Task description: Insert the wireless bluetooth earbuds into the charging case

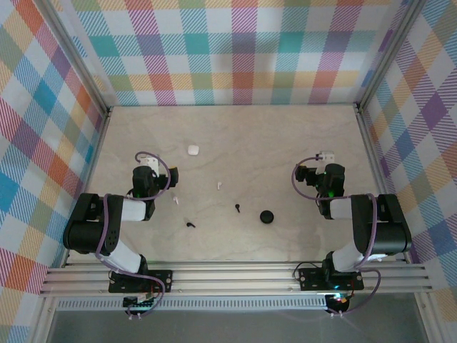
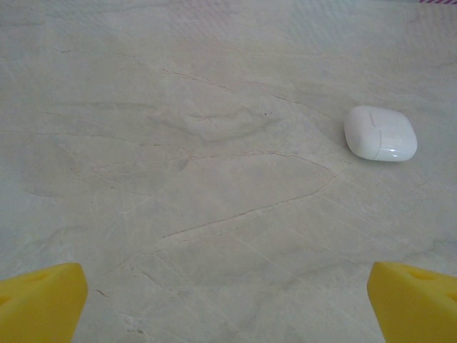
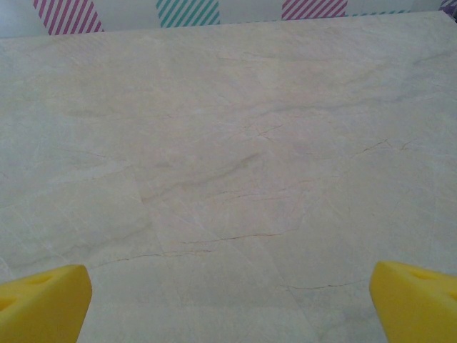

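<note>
Two white buds [image 1: 218, 185], two black buds [image 1: 236, 209] loose, armward of white case [image 1: 193, 150] | left jaws wide, right jaws wide, empty | likely risk: squirting a tiny bud out of the pinch

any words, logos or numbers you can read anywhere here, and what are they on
None can be read.
The white case has a plain shell with no logo showing.
The black round case is too small to tell.
The table and checked walls carry only patterns.
</note>
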